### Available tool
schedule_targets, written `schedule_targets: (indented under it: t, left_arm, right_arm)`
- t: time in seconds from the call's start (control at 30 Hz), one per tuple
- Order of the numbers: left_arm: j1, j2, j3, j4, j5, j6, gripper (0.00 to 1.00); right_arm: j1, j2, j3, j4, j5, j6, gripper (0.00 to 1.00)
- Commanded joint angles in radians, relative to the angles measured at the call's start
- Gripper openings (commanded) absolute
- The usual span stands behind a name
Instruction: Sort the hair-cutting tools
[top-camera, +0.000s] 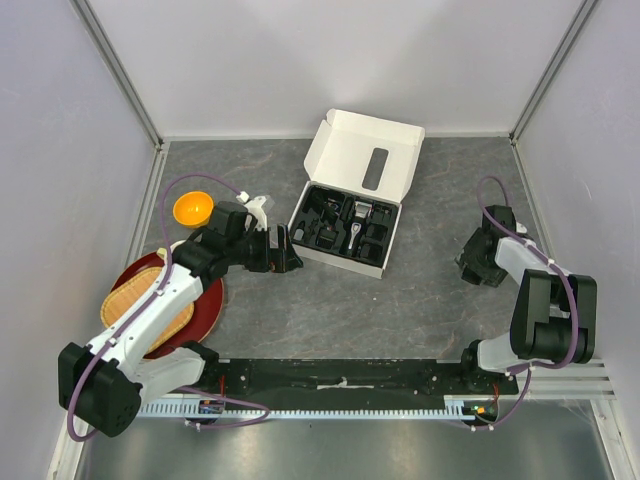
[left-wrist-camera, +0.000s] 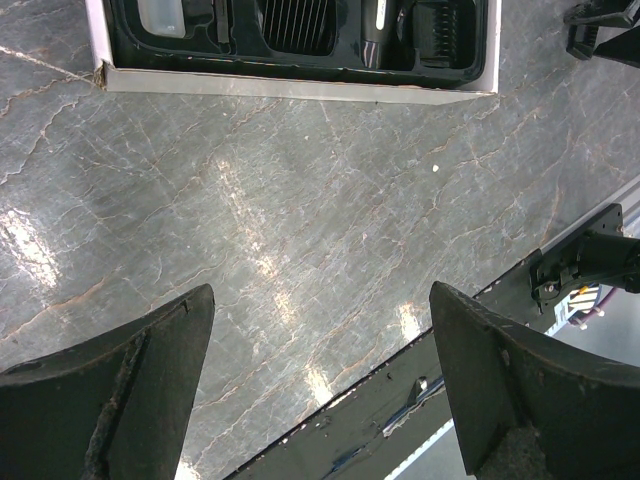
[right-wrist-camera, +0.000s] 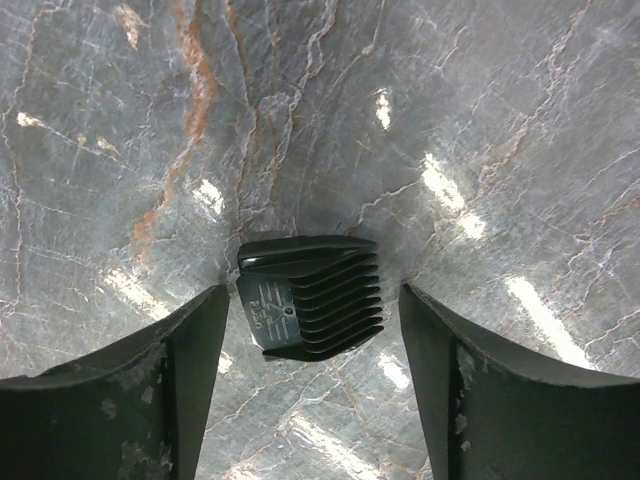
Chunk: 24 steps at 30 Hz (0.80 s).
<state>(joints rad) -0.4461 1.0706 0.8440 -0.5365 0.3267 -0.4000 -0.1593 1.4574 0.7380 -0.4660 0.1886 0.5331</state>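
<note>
Grey marbled bench (top-camera: 330, 300), arms on opposite sides of it. The right gripper (right-wrist-camera: 314, 292) hangs low over the right side of the bench with its fingers spread, one on each side of a black guard comb (right-wrist-camera: 310, 300). The comb lies flat on the stone with its teeth running across between the fingers. Bare bench shows between each pad and the comb, so nothing is pinched yet. The straddle looks chosen so that closing would press on the comb's two short ends, which should hold better than the ribbed face. The white box (top-camera: 345, 150) sits mid-bench with its lid tipped back. The clipper (top-camera: 358, 222) lies inside with other dark pieces, including a ribbed black part (left-wrist-camera: 298, 22) near the front wall, probably another comb. The brush, cable and bottle cannot be made out. The left gripper (left-wrist-camera: 320, 290) is also spread and holds nothing. It sits over bare stone just off the box's left near corner, probably waiting clear of the right arm. The orange bowl (top-camera: 193, 209) is at far left, well apart from the comb. Judgement: sorting is partly done, and the comb's final place is unclear. Risk: the light comb may skid or tip if one pad touches first.
</note>
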Motion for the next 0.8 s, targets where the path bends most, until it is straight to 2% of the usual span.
schedule_targets:
  t: [0.0, 0.17, 0.4, 0.77]
  left_arm:
    - [0.004, -0.009, 0.015, 0.017, 0.025, 0.007, 0.94]
    - [0.004, -0.006, 0.017, 0.017, 0.026, 0.007, 0.94]
    - [0.004, -0.003, 0.017, 0.015, 0.026, 0.007, 0.94]
    - [0.004, -0.011, 0.017, 0.013, 0.014, 0.007, 0.94]
  right_arm:
    - [0.003, 0.05, -0.04, 0.036, -0.075, 0.014, 0.74]
    - [0.003, 0.072, -0.054, 0.046, -0.095, 0.021, 0.66]
    - [0.014, 0.057, -0.037, 0.04, -0.084, 0.045, 0.49]
    - [0.072, -0.035, 0.084, -0.066, -0.1, 0.073, 0.46]
